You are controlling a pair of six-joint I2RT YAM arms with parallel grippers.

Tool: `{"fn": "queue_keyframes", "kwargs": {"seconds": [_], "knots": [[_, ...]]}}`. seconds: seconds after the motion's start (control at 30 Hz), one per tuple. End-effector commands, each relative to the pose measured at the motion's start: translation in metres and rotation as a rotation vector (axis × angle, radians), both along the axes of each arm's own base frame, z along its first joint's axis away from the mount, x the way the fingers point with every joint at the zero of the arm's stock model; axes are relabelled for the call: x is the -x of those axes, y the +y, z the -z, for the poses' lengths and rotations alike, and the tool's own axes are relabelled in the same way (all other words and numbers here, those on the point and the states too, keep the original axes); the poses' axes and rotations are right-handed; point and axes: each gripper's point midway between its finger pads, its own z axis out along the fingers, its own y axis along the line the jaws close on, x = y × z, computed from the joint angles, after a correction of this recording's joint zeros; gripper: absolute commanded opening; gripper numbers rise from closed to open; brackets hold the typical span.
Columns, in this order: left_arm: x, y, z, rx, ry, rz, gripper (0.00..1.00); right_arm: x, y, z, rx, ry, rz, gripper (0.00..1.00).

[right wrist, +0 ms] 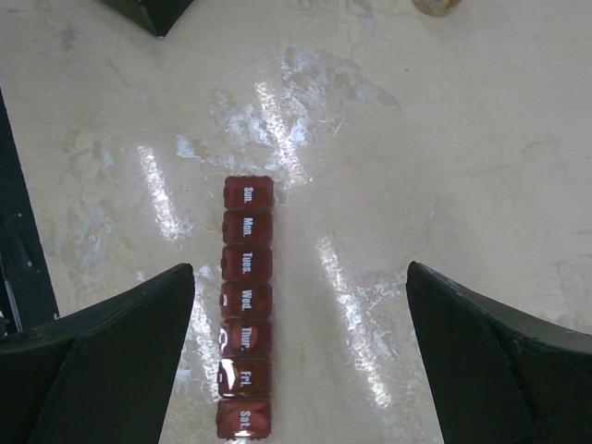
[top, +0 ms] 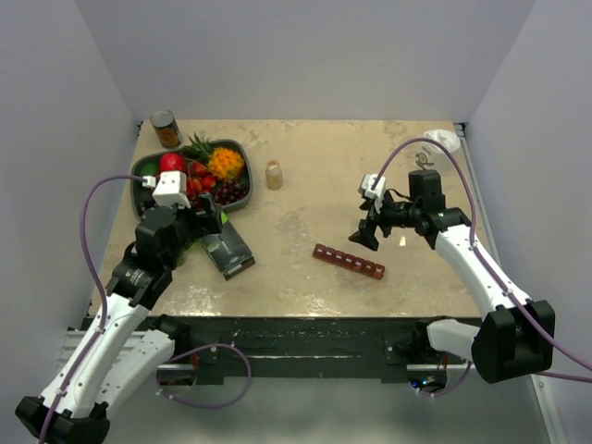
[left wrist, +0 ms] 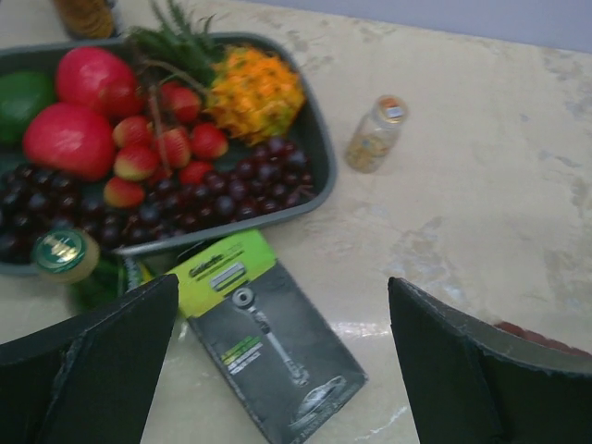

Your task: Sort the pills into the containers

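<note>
The containers are a dark red-brown strip of seven day-labelled compartments [top: 348, 262], lids shut, lying on the table right of centre. In the right wrist view the strip [right wrist: 247, 305] lies between my fingers, nearer the left one. My right gripper [top: 367, 233] [right wrist: 298, 287] is open and empty, hovering just above and behind the strip. A small clear bottle of yellowish pills [top: 274, 174] [left wrist: 376, 136] stands near the table's middle back. My left gripper [top: 208, 222] [left wrist: 282, 296] is open and empty, above a razor package.
A dark oval fruit tray [top: 245, 159] [left wrist: 319, 139] sits back left, a can [top: 166, 129] behind it. A razor package [top: 228, 250] [left wrist: 268, 342] lies in front of the tray, and a small green bottle [left wrist: 65, 254] beside it. A white object [top: 442, 141] is back right.
</note>
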Motion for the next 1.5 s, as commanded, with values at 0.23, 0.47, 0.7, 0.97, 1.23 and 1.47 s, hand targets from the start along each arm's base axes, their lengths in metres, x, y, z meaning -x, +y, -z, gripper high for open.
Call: {"fn": "queue_keyframes", "kwargs": {"seconds": [0.23, 0.47, 0.7, 0.97, 1.23, 1.47], "knots": [[-0.003, 0.084, 0.023, -0.035, 0.074, -0.409, 0.98, -0.015, 0.0, -0.007, 0.008, -0.084, 0.008, 0.99], [0.024, 0.106, 0.061, 0.08, 0.172, -0.631, 0.99, -0.016, -0.001, -0.008, 0.013, -0.095, 0.008, 0.99], [0.034, 0.114, 0.102, 0.052, 0.301, -0.73, 1.0, -0.015, 0.0, -0.005, 0.018, -0.091, -0.005, 0.99], [0.012, 0.058, 0.063, 0.028, 0.22, -0.29, 0.97, -0.01, 0.004, 0.024, 0.1, -0.06, -0.05, 0.99], [0.023, -0.058, 0.05, 0.128, 0.133, 0.446, 0.86, 0.008, 0.031, 0.085, 0.364, -0.188, -0.211, 0.99], [0.02, -0.121, 0.073, 0.208, 0.181, 0.628, 0.83, 0.002, 0.064, 0.085, 0.333, -0.173, -0.151, 0.99]]}}
